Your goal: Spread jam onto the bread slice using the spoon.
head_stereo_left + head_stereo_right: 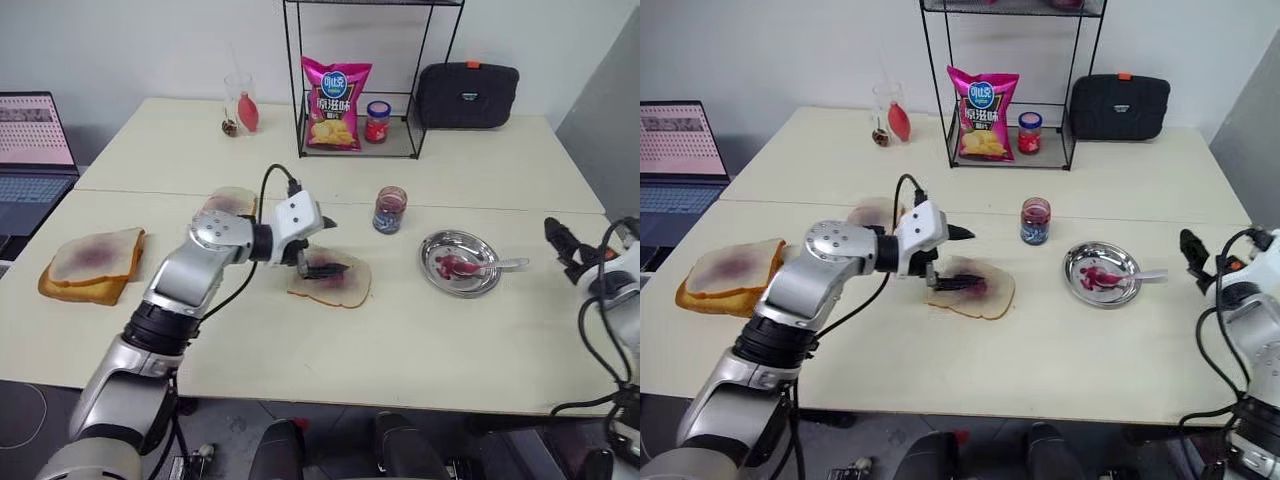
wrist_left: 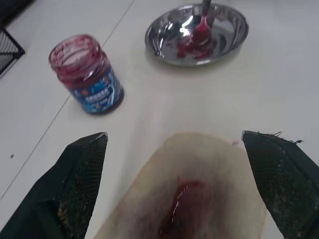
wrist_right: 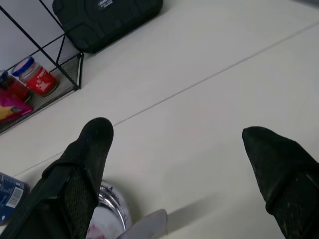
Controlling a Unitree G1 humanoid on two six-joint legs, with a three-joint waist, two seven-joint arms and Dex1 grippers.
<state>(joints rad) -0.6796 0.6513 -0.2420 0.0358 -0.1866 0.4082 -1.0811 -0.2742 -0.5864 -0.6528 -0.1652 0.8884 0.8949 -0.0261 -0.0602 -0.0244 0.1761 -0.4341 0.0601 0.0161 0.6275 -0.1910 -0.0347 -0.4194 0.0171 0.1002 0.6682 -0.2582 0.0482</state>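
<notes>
The pale, matte table [image 1: 330, 350] carries everything, so I place things from the bread slice [image 1: 345, 290] near its middle. It is a soft, square, white slice with a thin tan crust, lying flat, and a glossy dark red streak of jam [image 2: 180, 206] runs across a dull purple stain at its centre. My left gripper [image 1: 322, 262] hovers well above the slice, jaws spread wide and holding nothing. Beyond the slice to its right stands the small clear glass jar [image 1: 389, 210], lidless, its rim smeared red. Farther right lies a round, shiny metal dish [image 1: 458, 263], shallow, with red smears inside. The spoon [image 1: 482, 266] rests in it, slim silver handle poking over the far-right rim, bowl coated in jam. My right gripper [image 1: 566, 243] hangs right of the dish, well apart from the slice, fingers parted and empty.

I judge the jam still sits in one narrow streak, so the spreading looks unfinished. The risks I see: the spoon's thin, slick handle could slip or tip the light dish if I pinch it badly; the soft crumb could tear or slide on the smooth table under a hard stroke; my left fingers [image 2: 82, 174] could press into the wet jam.
</notes>
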